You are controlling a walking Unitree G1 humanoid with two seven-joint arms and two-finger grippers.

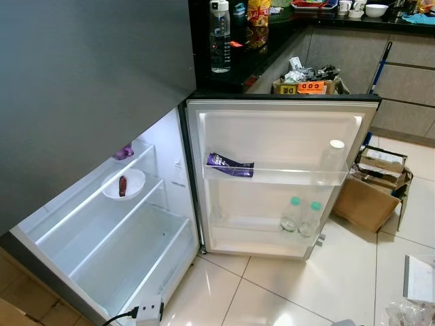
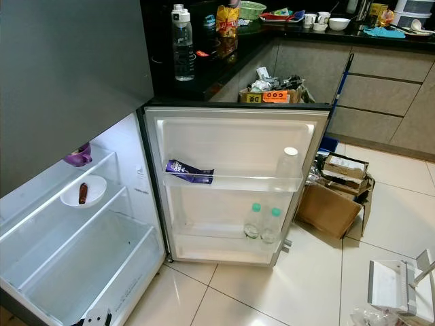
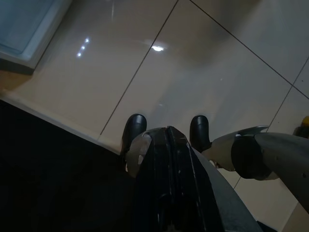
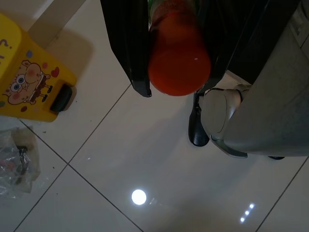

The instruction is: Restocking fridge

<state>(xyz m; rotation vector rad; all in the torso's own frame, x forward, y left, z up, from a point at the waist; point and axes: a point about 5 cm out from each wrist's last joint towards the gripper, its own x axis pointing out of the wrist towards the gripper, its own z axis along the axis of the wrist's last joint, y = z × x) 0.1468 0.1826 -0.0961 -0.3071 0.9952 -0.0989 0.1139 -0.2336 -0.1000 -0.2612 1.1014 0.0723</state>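
Fridge [image 1: 102, 258] stood open, its door [image 1: 279, 176] swung wide toward the robot. The upper door shelf [image 1: 285, 178] carried a purple packet [image 1: 230, 164] and a clear white-capped bottle [image 1: 333, 157]; the lower door rack held two green-capped bottles [image 1: 301, 216] side by side. Inside the cabinet, a white bowl [image 1: 124, 183] with one dark red item in it sat on a glass shelf, with a purple object [image 1: 124, 153] on the shelf above; the lowest compartment looked bare. The right gripper [image 4: 174, 72] hung low over the tiled floor, its black fingers [image 4: 128, 53] clamped on an orange-red item [image 4: 178, 58], round-ended, probably a bottle or can, with a hint of green label above. The left gripper [image 3: 166, 133] also pointed at the floor, fingers drawn together and holding nothing. A yellow cartoon-printed pedal bin and a crumpled plastic bag [image 4: 14, 159] lay near the right arm. Judgement: the item was in hand, placement not yet begun. To do it well: raise the right arm clear of the door's edge, approach the lower door rack or the free stretch of the upper shelf between packet and bottle, keep the item upright, set the base fully down before releasing, and avoid nudging the neighbouring bottles.
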